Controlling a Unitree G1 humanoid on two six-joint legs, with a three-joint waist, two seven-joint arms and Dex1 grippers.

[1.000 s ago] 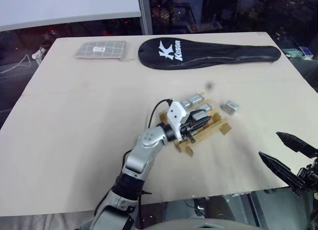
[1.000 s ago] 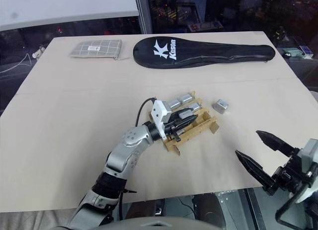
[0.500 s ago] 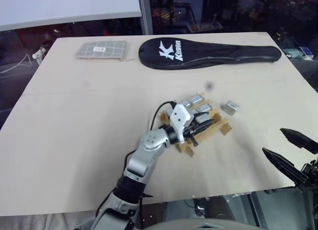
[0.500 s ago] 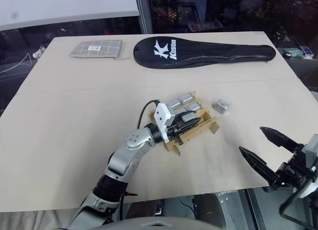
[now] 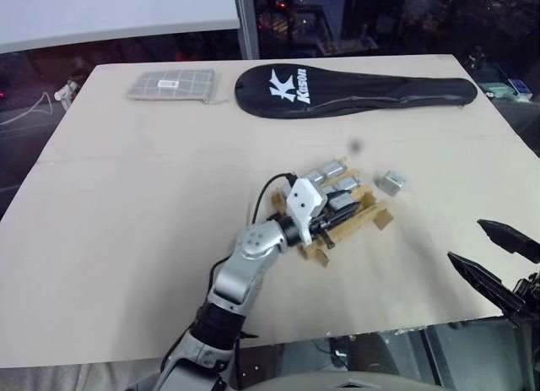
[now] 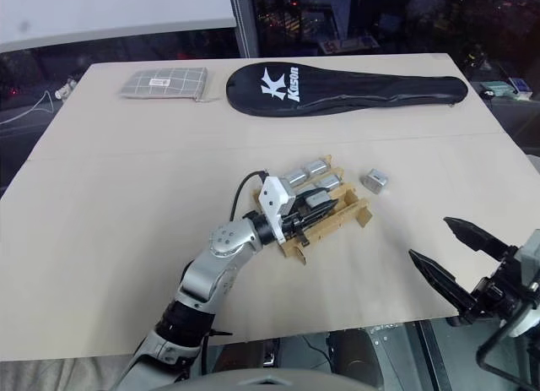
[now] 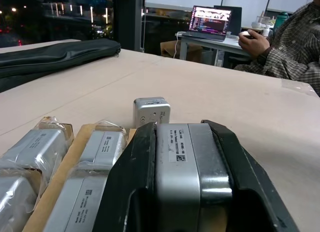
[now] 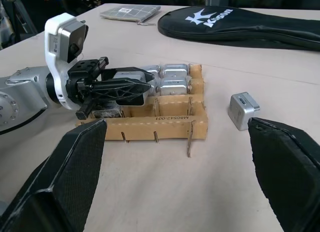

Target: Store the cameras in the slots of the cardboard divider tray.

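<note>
Since a second ago your left arm has drawn back a little along the cardboard divider tray (image 6: pixel 333 217), and the right gripper (image 6: pixel 456 257) sits at about the same height in the right eye view's lower right corner; nothing on the table has shifted.

By size, you have the tan table (image 6: pixel 126 205) across most of the frame, then the long black racket cover (image 6: pixel 354 89) along the upper middle and right, and the grey gridded pad (image 6: pixel 162 82) at the upper left. The tray lies just right of centre, angled, with several cameras (image 6: pixel 305 172) already sitting in its slots near the far side, some in clear wrap. One loose camera (image 6: pixel 375 181) rests on the table just to the right of the tray, apart from it.

Your left gripper (image 6: pixel 314 212) lies over the tray's near rows, pointing toward the right of the frame. In the left wrist view its two black fingers (image 7: pixel 131 187) flank a silver camera (image 7: pixel 185 177) closely on both sides; whether they are pressing it or have begun to let go you cannot tell from these views. That camera is above the tray's ridges.

Your right gripper hangs off the table's near right edge with its fingers (image 8: pixel 75 172) spread wide and nothing between them, well apart from the tray and the loose camera.
</note>
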